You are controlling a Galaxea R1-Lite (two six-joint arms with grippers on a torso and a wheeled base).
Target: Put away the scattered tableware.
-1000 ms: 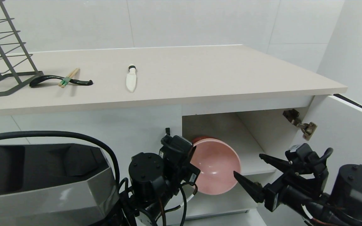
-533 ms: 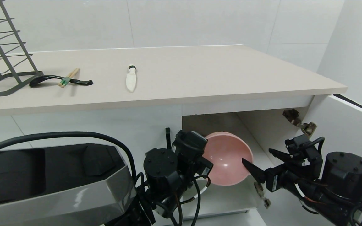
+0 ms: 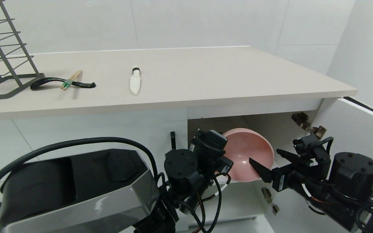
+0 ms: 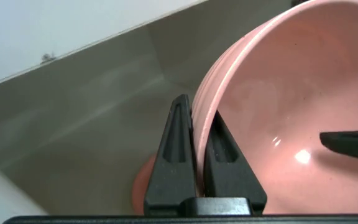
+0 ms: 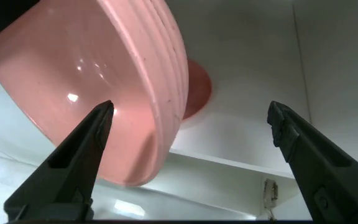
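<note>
Your left hand [image 4: 197, 113] is clamped on the rim of the ribbed pink ceramic bowl [image 3: 248, 150], holding it tipped on edge inside the open cabinet [image 3: 270, 124], above the white shelf [image 5: 247, 134]. Its mouth faces out toward your right hand [image 3: 265, 156], spread wide and empty just beside the opposite rim. I'd guess left passes it to right.

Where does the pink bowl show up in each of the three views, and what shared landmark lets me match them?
Head view: pink bowl, inside the open cabinet.
Left wrist view: bowl, rim pinched by the left hand.
Right wrist view: bowl, tilted, rim between the fingers of the open right hand.
Shared landmark: that hand's dark fingertip before the bowl's inside.
</note>
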